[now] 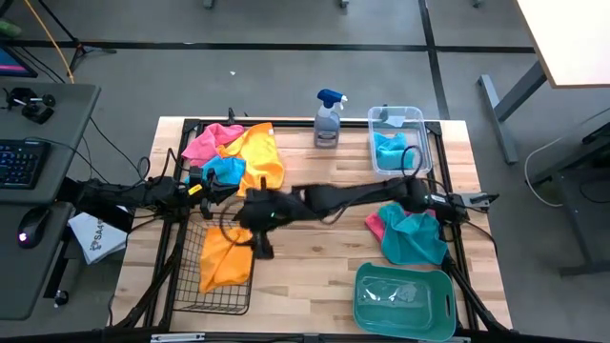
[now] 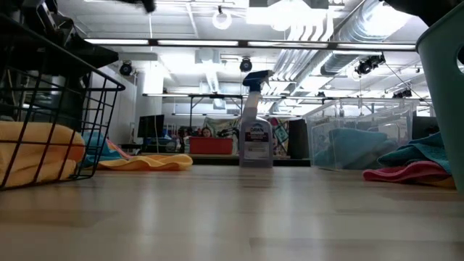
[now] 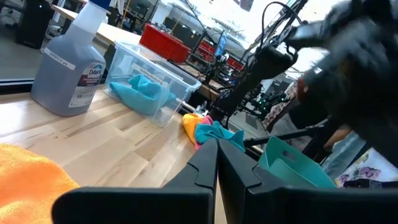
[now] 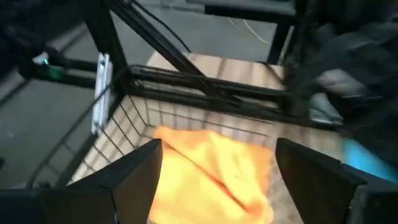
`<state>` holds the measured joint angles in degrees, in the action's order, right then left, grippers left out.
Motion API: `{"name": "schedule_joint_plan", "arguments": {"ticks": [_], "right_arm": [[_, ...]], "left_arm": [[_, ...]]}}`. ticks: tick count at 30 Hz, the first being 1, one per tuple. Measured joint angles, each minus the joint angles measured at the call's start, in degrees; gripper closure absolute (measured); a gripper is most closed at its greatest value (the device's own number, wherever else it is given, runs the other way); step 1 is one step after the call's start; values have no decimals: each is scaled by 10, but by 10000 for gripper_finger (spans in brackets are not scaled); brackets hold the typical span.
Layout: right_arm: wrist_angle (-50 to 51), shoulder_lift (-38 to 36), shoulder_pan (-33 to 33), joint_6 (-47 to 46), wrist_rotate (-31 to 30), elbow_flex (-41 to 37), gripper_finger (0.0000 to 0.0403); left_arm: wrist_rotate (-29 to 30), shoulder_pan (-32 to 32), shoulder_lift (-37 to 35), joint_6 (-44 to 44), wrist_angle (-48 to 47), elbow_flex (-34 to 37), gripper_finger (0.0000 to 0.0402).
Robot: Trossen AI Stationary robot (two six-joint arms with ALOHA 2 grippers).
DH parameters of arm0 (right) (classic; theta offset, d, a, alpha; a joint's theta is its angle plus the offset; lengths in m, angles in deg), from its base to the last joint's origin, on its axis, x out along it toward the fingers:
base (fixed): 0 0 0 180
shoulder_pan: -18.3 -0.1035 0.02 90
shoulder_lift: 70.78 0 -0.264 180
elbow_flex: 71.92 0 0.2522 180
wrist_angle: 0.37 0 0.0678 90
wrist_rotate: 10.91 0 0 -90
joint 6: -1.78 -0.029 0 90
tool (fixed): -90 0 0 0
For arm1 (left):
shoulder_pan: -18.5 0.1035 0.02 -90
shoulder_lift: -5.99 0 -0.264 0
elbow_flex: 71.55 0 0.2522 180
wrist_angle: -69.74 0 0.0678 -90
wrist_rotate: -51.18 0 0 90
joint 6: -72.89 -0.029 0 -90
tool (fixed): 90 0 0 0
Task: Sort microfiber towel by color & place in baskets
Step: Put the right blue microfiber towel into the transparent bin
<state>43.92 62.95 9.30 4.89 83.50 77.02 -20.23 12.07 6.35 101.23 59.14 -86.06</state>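
An orange-yellow towel lies on the floor of the black wire basket. My right gripper moves open high above that towel, at the basket's right rim. My left gripper is shut and empty, over the mixed pile of pink, orange and turquoise towels at the table's far left. Another turquoise towel lies on a pink one at the right. The clear tub holds a turquoise towel.
A grey spray bottle stands at the far edge between the towel pile and the clear tub. The teal basket sits at the near right corner. My right arm stretches across the table's middle. Bare wood shows between the wire basket and the teal basket.
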Motion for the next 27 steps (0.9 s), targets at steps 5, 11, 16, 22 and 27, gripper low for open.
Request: {"name": "schedule_joint_plan", "arguments": {"ticks": [5, 11, 16, 22, 27], "right_arm": [[156, -101, 21, -18, -27, -76, 92], [332, -201, 37, -69, -75, -175, 92], [331, -313, 29, -190, -105, -394, 92], [364, -468, -11, -433, -116, -648, 92], [399, -558, -56, -653, -79, -754, 92]], "left_arm": [[0, 0, 0, 0, 0, 0, 401], [0, 0, 1, 0, -1, 0, 401], [1, 0, 1, 0, 0, 0, 401], [0, 0, 1, 0, 0, 0, 402], [0, 0, 1, 0, 0, 0, 402]]}}
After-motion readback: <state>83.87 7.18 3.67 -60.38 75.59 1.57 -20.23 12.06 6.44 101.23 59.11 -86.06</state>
